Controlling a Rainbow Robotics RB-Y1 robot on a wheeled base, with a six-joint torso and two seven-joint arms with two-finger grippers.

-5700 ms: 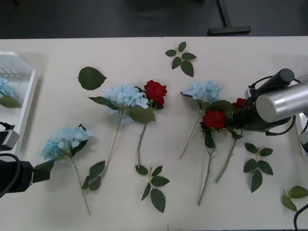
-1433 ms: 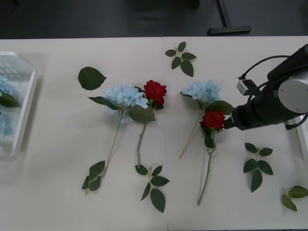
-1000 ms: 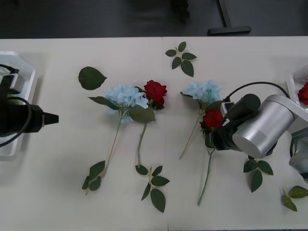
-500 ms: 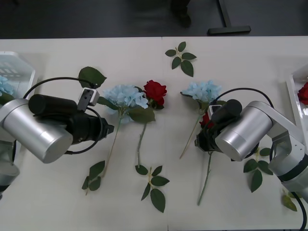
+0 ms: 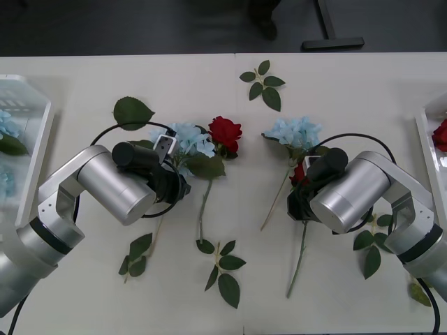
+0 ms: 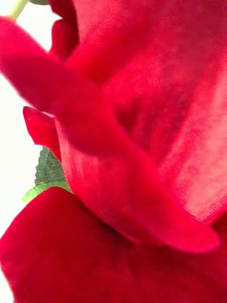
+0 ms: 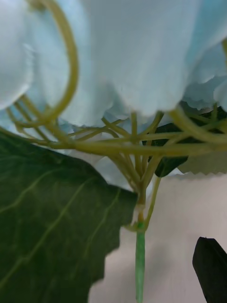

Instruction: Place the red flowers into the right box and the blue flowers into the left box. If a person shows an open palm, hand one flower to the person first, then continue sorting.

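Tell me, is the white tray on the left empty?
Not empty. The white plastic tray at the table's left edge holds pale blue flower heads and a green leaf.

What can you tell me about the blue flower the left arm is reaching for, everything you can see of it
The blue flower is a fluffy pale sky-blue hydrangea head, fabric-like, lying flat on the table mid-left. Thin tan-green stalks fan out under the petals into one stem that runs toward the robot. Large serrated dark leaves flank it. A red rose lies against its right side. The left gripper sits over the stem below the head.
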